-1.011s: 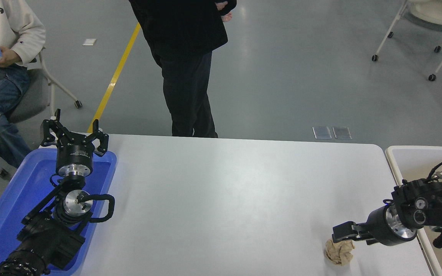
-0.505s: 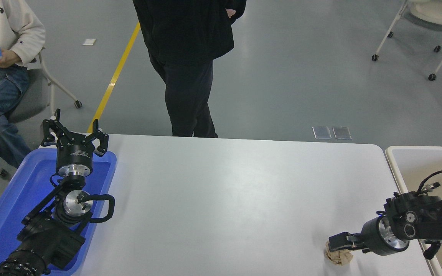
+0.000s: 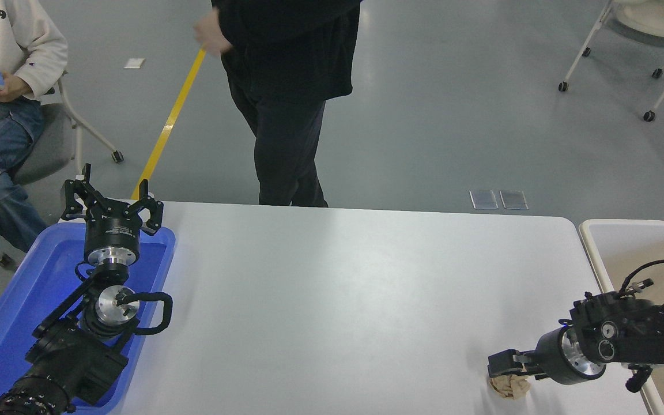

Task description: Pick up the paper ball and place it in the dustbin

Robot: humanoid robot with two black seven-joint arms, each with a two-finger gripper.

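Note:
The paper ball, a small wad of tan-brown paper, lies on the white table near its front right corner. My right gripper comes in from the right, points left and sits low right over the ball, open, covering its top. Whether it touches the ball I cannot tell. The dustbin, beige with a pale rounded rim, stands just off the table's right edge, partly behind my right arm. My left gripper is parked open over the blue tray at the lower left.
The blue tray lies at the table's left edge under my left arm. A person in black stands at the far side of the table. Another person sits at the upper left. A wheeled chair stands at the upper right.
My right gripper has come down and slightly left onto the paper ball, hiding more of it. The standing person has shifted and swung an arm out. My left arm has not moved.

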